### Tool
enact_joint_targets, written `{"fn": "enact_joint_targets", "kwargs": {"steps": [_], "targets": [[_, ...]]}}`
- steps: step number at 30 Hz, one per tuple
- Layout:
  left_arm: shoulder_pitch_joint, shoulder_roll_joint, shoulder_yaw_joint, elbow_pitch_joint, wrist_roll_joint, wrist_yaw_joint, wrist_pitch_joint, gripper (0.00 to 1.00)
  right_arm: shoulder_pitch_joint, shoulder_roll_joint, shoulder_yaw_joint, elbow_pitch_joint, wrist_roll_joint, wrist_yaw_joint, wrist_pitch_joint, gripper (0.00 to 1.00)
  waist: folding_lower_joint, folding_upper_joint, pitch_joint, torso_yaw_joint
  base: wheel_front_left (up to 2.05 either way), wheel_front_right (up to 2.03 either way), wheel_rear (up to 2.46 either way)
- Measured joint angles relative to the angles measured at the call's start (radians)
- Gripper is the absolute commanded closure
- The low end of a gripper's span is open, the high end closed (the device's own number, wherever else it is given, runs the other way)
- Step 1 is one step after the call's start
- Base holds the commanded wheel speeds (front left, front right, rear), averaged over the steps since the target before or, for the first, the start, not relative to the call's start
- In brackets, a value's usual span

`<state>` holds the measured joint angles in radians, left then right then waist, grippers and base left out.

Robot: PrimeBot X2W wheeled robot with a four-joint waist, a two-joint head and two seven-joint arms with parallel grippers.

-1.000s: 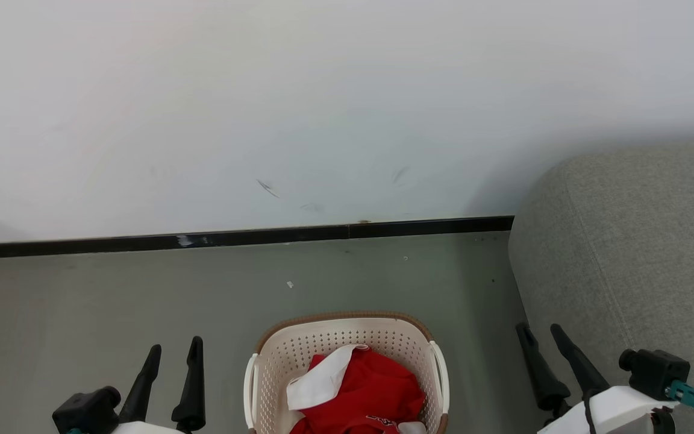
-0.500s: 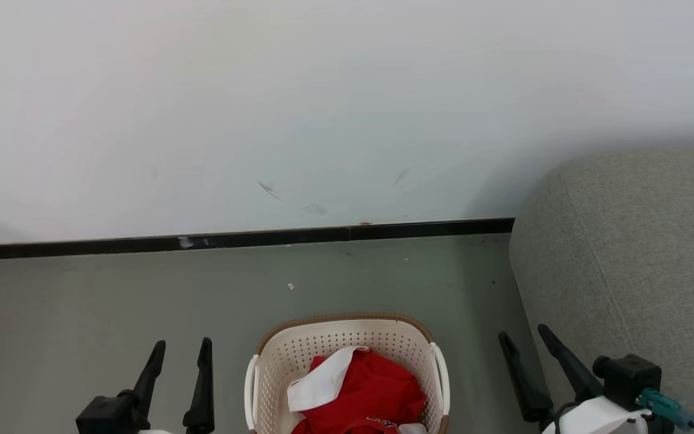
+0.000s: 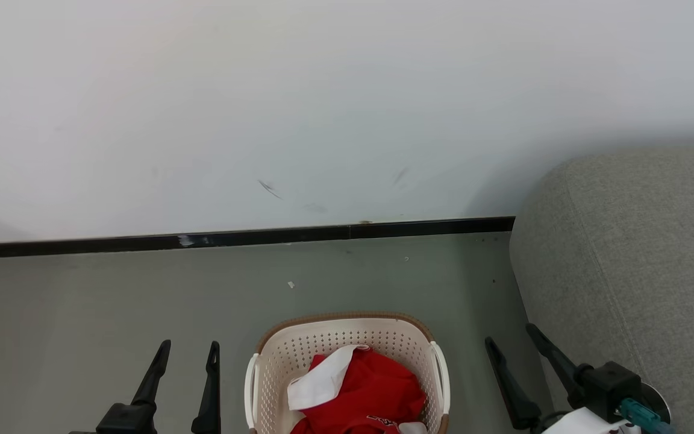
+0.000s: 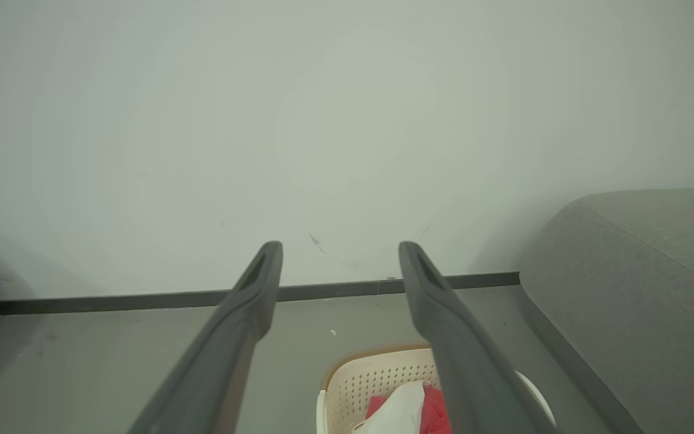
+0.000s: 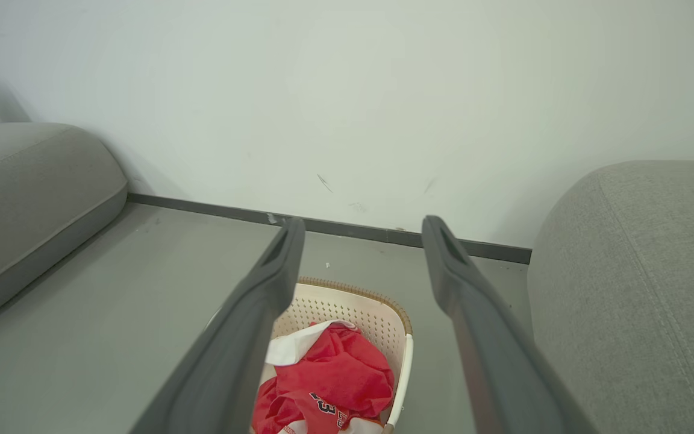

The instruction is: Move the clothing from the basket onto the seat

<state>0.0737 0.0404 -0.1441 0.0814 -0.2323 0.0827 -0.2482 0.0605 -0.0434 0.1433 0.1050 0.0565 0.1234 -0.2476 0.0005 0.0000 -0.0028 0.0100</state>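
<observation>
Basket (image 3: pixel 347 335) on floor (image 3: pixel 112 301), red-and-white clothing (image 3: pixel 374 389) heaped inside. Seat (image 3: pixel 642 271) just right of basket. Left gripper (image 3: pixel 190 345) left of basket, right gripper (image 3: pixel 508 333) right of it; fingers spread, grasping nothing.

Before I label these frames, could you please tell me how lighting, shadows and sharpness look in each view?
Head view: soft, even light, no glare, faint shadow on the wall beside the seat. Left wrist view: dimmer, greenish, corners darkened. Right wrist view: brighter, print on the clothing visible.
</observation>
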Motion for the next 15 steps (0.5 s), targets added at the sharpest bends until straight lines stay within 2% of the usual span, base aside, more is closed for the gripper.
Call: {"fn": "enact_joint_targets", "kwargs": {"steps": [15], "targets": [[0.000, 0.000, 0.004, 0.012, -0.006, 0.003, 0.000, 0.00, 0.000, 0.000, -0.002, -0.005, 0.005, 0.000, 0.000, 0.00, -0.0001, 0.0000, 0.008, -0.001, 0.00, 0.00, 0.00]]}}
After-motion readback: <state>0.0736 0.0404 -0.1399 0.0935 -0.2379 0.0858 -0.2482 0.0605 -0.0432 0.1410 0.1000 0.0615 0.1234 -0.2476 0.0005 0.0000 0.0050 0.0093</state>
